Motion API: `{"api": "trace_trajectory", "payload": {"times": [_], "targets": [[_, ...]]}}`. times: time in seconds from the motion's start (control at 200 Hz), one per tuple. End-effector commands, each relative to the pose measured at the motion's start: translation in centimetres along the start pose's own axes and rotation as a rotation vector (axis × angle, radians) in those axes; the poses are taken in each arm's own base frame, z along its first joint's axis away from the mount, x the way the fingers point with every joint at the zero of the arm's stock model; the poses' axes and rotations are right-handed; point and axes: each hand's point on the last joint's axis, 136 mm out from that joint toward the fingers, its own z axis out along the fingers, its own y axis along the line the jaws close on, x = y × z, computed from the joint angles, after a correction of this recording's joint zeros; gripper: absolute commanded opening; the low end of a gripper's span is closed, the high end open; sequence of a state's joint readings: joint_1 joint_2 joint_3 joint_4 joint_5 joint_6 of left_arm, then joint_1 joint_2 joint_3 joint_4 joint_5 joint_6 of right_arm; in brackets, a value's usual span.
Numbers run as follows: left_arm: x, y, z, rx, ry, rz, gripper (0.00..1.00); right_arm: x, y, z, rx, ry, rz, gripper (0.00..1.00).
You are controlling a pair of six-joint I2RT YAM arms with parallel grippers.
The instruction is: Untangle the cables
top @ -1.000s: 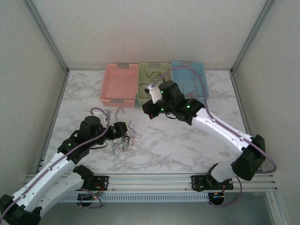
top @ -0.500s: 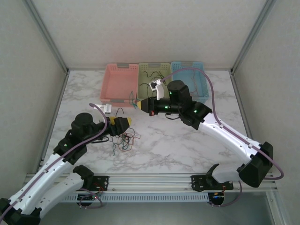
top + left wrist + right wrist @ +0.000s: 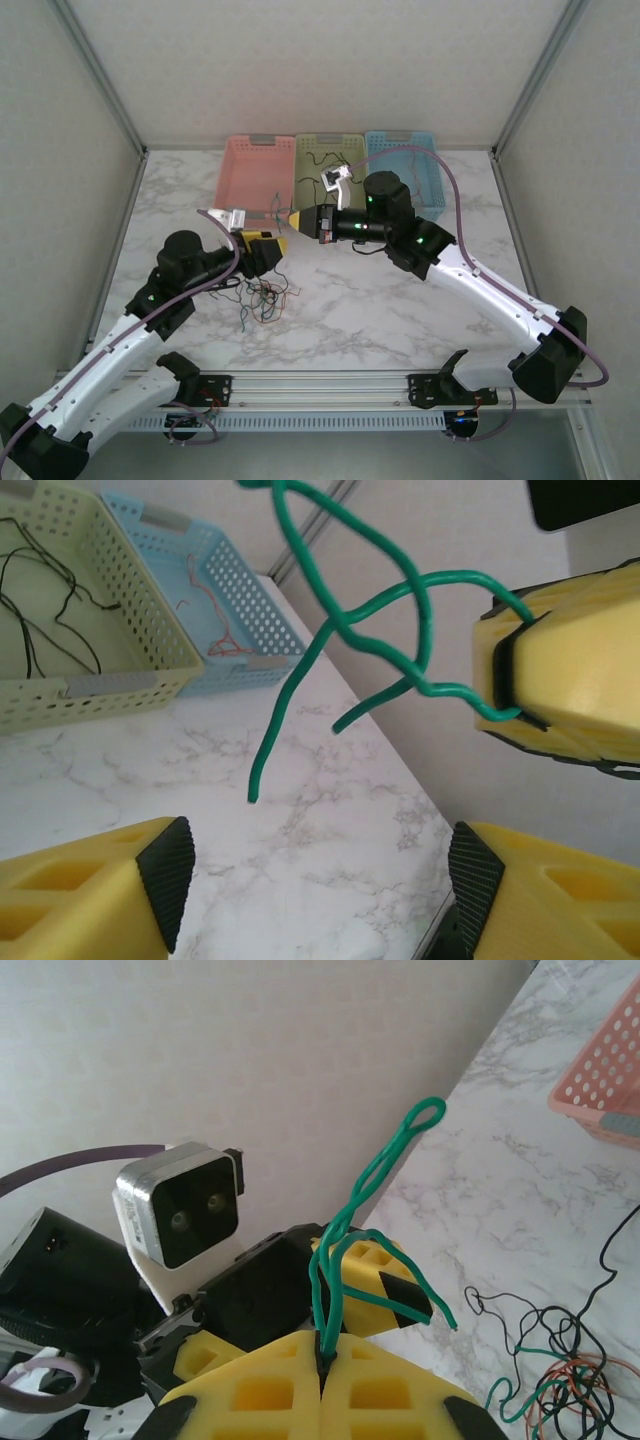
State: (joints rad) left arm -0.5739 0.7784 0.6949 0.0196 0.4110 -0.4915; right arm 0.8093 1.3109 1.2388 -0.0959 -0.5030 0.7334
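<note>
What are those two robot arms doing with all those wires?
They are untangling cables. The right gripper has its jaws shut on a green cable and holds it up above the table. The left gripper faces that cable with jaws open, not gripping it. A tangled clump of cables lies on the marble table below.
</note>
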Motion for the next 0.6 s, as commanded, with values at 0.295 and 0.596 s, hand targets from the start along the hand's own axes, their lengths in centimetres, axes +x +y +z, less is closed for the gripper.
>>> {"api": "trace_trajectory", "payload": {"times": [0.295,0.596], "targets": [[-1.6,-1.4,0.3,0.059,-0.047,0.091,0.55,-0.6,2.6,-0.9,-0.102,-0.008,0.037,0.00],[-1.4,-1.0,0.6,0.044,-0.036,0.091,0.35,-0.2,2.5,-0.8,-0.104,0.013,0.057,0.00]]}}
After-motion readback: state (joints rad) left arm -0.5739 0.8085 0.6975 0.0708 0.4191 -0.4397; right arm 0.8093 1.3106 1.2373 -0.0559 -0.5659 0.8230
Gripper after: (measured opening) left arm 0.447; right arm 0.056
